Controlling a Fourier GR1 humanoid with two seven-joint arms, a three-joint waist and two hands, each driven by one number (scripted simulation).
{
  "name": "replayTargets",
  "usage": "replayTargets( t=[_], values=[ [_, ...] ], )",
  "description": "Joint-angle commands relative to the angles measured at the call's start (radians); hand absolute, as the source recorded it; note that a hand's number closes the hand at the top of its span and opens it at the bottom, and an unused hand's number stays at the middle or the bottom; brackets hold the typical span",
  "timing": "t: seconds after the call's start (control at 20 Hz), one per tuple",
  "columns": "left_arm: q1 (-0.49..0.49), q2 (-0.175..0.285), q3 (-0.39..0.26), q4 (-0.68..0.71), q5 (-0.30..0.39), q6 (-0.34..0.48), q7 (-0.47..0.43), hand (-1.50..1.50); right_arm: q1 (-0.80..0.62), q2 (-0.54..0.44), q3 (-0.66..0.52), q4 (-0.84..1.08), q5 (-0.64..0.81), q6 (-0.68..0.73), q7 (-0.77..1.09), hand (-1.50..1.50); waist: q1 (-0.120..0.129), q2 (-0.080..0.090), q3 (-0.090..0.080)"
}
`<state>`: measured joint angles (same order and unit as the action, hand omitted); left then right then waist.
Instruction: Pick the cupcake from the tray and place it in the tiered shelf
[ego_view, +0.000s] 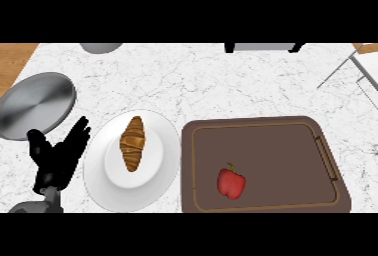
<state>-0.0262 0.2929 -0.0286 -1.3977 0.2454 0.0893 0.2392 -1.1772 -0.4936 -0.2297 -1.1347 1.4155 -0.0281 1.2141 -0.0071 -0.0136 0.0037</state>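
A brown tray (258, 123) lies at the lower right of the counter. On it sits a small red fruit-like item with a short stem (230, 183), toward the tray's front middle. No cupcake shows anywhere. My left hand (57, 156) stands at the lower left beside the white plate, fingers straight and pointing up, holding nothing. It is well left of the tray. The right hand does not show. Thin metal bars of the tiered shelf (360, 70) reach in at the upper right edge.
A white plate (111, 192) with a croissant (133, 144) lies between my left hand and the tray. A round grey metal pan (33, 105) sits at the left edge. A grey rounded object (101, 47) and a dark one (262, 47) touch the far edge.
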Motion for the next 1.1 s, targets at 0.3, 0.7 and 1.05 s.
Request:
replayTargets(
  t=[0.3,0.7,1.05],
  values=[
    [0.037,-0.033,-0.015,0.023,-0.008,-0.006,0.003,0.00,-0.038,-0.132,-0.173,0.013,0.016,0.161,0.035,1.50,0.003,0.011,-0.004],
    [-0.006,-0.035,0.003,0.054,-0.011,-0.008,0.020,0.00,-0.011,-0.179,-0.252,0.003,-0.043,0.280,-0.079,1.50,0.000,0.012,-0.004],
    [-0.005,-0.040,0.003,0.041,-0.027,-0.008,0.033,0.00,0.095,-0.260,-0.317,0.064,-0.068,0.213,-0.174,1.50,0.009,0.014,-0.004]
  ],
)
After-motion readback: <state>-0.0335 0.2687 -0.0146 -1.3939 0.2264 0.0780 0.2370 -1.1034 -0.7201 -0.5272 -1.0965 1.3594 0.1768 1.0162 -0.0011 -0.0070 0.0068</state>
